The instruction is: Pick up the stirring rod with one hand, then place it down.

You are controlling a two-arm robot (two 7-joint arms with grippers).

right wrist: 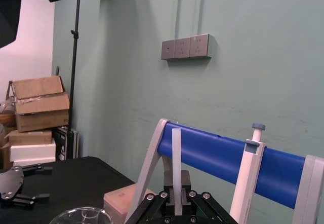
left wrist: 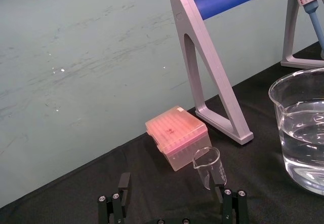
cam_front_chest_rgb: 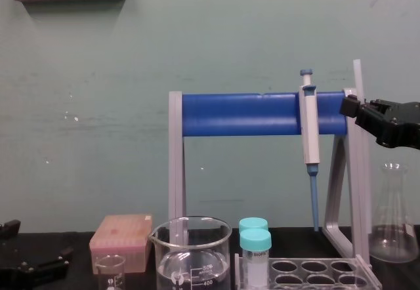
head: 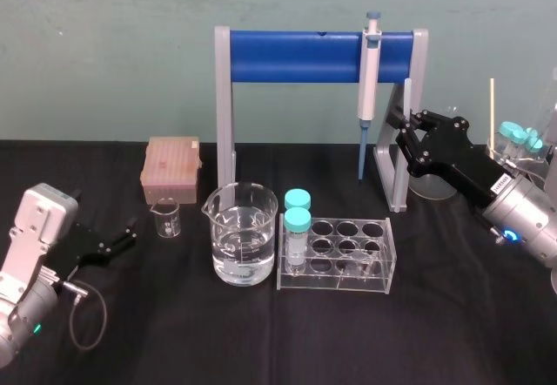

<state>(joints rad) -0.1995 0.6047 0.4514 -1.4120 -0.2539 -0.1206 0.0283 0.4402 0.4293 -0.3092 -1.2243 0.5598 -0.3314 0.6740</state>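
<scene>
Grip is already made, so nothing is lying off to one side waiting to be reached: the right claw is clenching the stirring rod, with its jaws closed on the rod from either side. What the set-down is turning on, as I judge it, is the rod's long axis. The rod is standing upright and crossing the claw at right angles. Its upper end is rising above the top of the pipette stand. Its lower part is running down alongside the stand's right leg in the chest view, where pale rod and grey leg are blending, so I cannot tell where it ends. The claw is hovering at the height of the stand's blue bar, at the stand's right end, reaching in from the right and sitting well above the table. A flask is standing just to the right of the stand's right leg, below the claw's level. A straight descent would probably bring the rod's lower tip to the table first. To lay it flat, the wrist would likely need to roll the axis toward level while steering clear of the leg and the flask. The left claw is parked low and well to the left of the stand, with its fingers spread and holding nothing. It is far from the rod, so the right arm is the one placed to finish the job.
</scene>
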